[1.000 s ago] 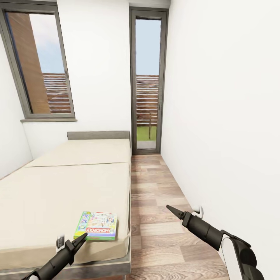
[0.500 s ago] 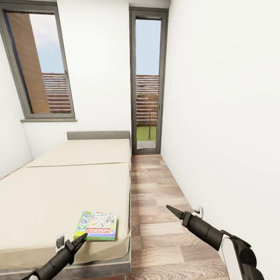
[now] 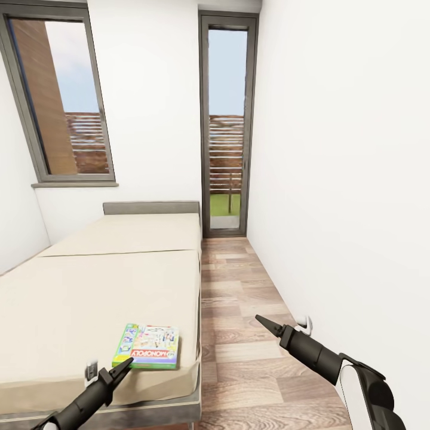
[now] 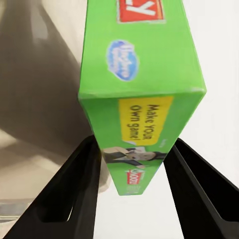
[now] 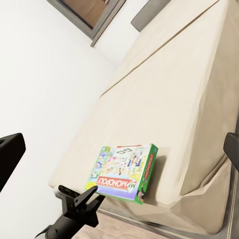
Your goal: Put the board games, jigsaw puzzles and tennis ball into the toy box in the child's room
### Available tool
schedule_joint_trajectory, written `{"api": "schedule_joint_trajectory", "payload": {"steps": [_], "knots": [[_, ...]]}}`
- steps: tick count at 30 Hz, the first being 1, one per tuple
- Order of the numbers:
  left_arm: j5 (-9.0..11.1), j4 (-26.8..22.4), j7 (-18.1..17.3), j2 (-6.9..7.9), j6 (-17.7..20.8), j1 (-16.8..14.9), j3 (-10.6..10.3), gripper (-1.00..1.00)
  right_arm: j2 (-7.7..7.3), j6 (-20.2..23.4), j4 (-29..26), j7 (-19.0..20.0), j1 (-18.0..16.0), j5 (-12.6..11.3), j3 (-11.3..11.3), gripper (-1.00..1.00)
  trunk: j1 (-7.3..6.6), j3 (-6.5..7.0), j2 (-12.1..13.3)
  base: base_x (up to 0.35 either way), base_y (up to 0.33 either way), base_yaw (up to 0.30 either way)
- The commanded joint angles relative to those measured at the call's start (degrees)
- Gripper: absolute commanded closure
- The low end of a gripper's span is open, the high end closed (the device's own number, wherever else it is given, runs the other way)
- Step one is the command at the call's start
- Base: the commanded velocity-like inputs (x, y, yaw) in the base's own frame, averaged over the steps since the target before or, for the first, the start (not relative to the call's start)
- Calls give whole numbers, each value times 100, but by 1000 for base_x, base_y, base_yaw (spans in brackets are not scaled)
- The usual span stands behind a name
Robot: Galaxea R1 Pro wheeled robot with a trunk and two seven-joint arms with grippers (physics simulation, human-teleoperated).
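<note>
One board game (image 3: 148, 346), a flat green and white Monopoly box with a red band, lies flat near the foot corner of the beige bed (image 3: 89, 286). My left gripper (image 3: 123, 366) is closed on the box's near left corner. In the left wrist view its black fingers (image 4: 74, 194) stand on either side of the box's green edge (image 4: 142, 119), with the box gripped between them. My right gripper (image 3: 263, 323) hangs open over the wood floor, right of the bed and away from the box (image 5: 124, 172). The table, toy box, jigsaw puzzles and tennis ball are out of view.
A strip of wood floor (image 3: 239, 358) runs between the bed and the white right wall (image 3: 346, 179) to a narrow glass door (image 3: 227, 149). A window (image 3: 60, 101) sits above the grey headboard (image 3: 150, 207). A small white fitting (image 3: 306, 324) is low on the right wall.
The left gripper has shifted very slightly left with the box. The right arm has not moved.
</note>
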Motion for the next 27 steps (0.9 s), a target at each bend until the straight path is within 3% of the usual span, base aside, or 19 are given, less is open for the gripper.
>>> {"api": "schedule_joint_trajectory", "payload": {"steps": [1,12,22,27], "knots": [[18,-1,-21,8,46,-4,9,100,6,26,-1,24,-7,5,-13,-100,-1,-6,-3,0,0,0],[20,-201,-188,149,140,-4,-22,100,6,28,-1,31,-8,5,-13,-100,-1,-6,-3,0,0,0],[-12,-391,-704,373,438,-4,-52,100,6,28,-1,32,-3,5,-13,-100,-1,-6,-3,0,0,0],[-32,-734,-842,518,812,0,-104,100,6,28,-1,37,-4,5,-13,-100,-1,-6,-3,0,0,0]]}}
